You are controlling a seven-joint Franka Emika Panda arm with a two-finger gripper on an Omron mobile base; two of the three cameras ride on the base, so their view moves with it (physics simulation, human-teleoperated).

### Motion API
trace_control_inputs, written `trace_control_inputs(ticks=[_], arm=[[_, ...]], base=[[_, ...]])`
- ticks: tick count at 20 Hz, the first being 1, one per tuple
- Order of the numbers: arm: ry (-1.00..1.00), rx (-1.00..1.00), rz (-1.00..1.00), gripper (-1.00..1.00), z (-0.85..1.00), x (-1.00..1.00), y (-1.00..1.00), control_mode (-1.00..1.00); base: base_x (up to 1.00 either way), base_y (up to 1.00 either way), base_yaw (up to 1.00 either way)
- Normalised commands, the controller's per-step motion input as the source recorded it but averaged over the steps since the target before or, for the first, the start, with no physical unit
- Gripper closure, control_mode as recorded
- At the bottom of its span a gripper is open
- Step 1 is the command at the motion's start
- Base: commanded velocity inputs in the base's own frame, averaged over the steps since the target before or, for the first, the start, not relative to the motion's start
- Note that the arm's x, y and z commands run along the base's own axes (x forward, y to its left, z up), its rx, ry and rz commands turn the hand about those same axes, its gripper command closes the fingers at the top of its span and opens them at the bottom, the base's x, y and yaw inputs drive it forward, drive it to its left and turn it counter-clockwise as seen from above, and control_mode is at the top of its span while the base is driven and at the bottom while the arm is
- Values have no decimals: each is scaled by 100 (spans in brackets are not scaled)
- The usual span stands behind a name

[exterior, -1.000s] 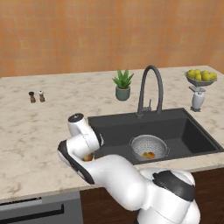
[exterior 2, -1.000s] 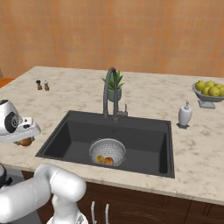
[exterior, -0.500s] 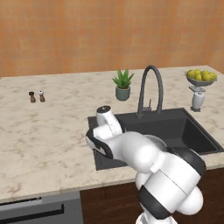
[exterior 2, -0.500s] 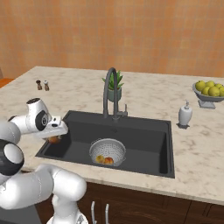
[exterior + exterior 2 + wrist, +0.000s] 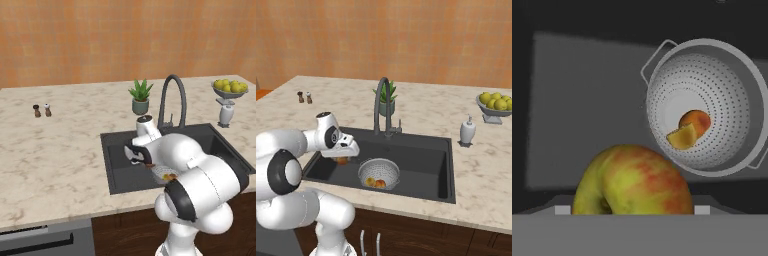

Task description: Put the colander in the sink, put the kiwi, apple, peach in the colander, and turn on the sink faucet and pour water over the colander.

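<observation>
Two fruits already lie in the colander [image 5: 709,107]; the gripper [image 5: 345,152], clasping the apple [image 5: 632,182], has swung over the sink [image 5: 426,150] beside it.

I see the apple [image 5: 632,182], red streaked with yellow-green, hanging above the dark sink [image 5: 421,160] floor, at 8 o'clock from the colander [image 5: 712,105]. The colander sits upright in the basin, with the orange peach [image 5: 696,122] and the yellowish kiwi [image 5: 682,137] touching inside it. The faucet [image 5: 381,102] arches at 12 o'clock.
</observation>
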Motion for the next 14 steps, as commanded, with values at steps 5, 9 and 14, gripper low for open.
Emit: trace_control_inputs(ticks=[5, 9, 14], arm=[[0, 0, -14, 100, -31, 0, -98, -100], [0, 0, -9, 100, -36, 2, -70, -100], [0, 0, -3, 100, -27, 22, -17, -100]], base=[[0, 0, 0], [0, 0, 0], [0, 0, 0]])
